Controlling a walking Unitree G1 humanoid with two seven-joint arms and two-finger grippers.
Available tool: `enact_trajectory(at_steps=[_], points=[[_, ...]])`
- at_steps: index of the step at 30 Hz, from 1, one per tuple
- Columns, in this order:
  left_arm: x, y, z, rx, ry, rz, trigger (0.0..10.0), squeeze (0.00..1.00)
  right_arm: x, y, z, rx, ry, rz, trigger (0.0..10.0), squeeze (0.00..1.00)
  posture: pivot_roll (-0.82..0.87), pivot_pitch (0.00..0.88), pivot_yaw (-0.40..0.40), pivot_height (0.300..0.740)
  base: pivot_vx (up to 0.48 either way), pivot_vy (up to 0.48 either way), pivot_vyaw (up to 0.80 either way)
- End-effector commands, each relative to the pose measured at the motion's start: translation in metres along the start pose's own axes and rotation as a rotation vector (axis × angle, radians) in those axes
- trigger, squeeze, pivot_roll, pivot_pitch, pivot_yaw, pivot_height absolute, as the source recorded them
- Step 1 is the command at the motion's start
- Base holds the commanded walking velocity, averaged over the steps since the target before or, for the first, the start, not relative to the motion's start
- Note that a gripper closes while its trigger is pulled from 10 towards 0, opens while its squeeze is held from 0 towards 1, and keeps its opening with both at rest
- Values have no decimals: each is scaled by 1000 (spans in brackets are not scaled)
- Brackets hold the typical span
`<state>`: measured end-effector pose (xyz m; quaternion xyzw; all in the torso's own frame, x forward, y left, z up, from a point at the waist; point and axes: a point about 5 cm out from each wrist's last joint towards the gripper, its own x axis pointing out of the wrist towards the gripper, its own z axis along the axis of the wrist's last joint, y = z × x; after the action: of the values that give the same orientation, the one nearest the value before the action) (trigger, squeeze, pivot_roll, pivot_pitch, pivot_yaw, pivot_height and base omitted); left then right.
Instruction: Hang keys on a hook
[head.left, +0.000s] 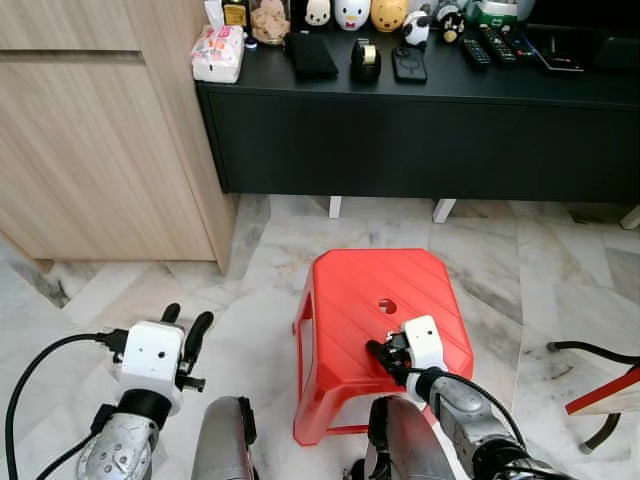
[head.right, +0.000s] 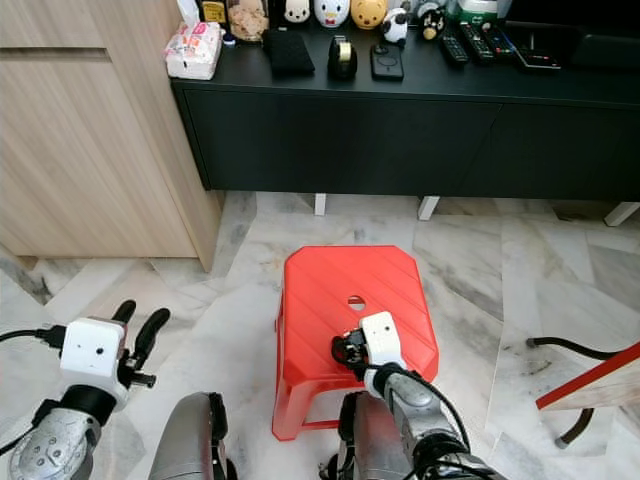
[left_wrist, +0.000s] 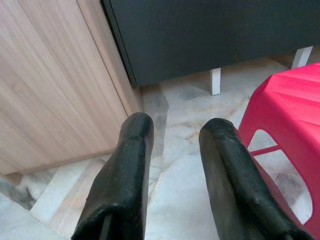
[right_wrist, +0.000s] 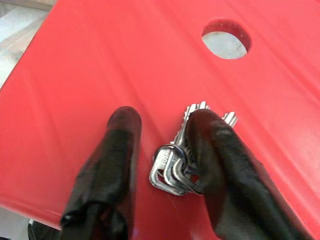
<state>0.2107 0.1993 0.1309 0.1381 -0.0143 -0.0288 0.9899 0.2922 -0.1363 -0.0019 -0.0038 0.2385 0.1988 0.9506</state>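
even, bright indoor light, no hard shadows. soft sheen on the marble floor (head.left: 270, 250) and mild glare on the red stool (head.left: 375, 300) top. head views sharp, slight wide-angle bend at the edges. wrist views: black fingers (left_wrist: 125, 175) close up and soft, background fairly clear. keys (right_wrist: 175, 165) catch small highlights.

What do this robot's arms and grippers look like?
Both arms are silver metal. Each ends in a white boxy wrist block with black cables looping off it. The left gripper and right gripper each have two long, rounded fingers covered in matte black.
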Motion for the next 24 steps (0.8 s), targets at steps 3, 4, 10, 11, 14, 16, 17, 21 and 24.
enact_trajectory(at_steps=[3,4,10,11,14,16,17,21,24], points=[[1,-2,-3,17,19,-22,10000,0,-6,4,-25,35,96,3,0,0,198,196,-81,584,0,0,0],[1,-2,-3,17,18,-23,10000,0,-6,4,-25,35,97,3,0,0,198,196,-81,584,0,0,0],[4,-4,-5,16,20,-28,10000,0,-9,4,-30,33,115,-3,0,0,201,165,-82,584,0,0,0],[5,-3,-6,15,20,-27,10000,0,-9,4,-31,36,116,-6,0,0,201,155,-83,584,0,0,0],[12,-2,-9,16,19,-23,10000,0,-9,4,-31,48,112,-19,0,0,197,125,-81,584,0,0,0],[18,-2,-9,18,11,-23,10000,0,-8,2,-28,51,101,-28,0,0,197,111,-80,584,0,0,0],[19,-2,-8,18,7,-23,10000,0,-8,1,-26,49,94,-31,0,0,198,100,-79,584,0,0,0],[24,-1,-8,20,-1,-20,10000,0,-7,-4,-18,48,54,-52,0,0,193,69,-77,584,0,0,0],[28,0,-11,20,-3,-18,10000,0,-5,-10,-5,54,-11,-83,0,0,184,37,-71,584,0,0,0]])
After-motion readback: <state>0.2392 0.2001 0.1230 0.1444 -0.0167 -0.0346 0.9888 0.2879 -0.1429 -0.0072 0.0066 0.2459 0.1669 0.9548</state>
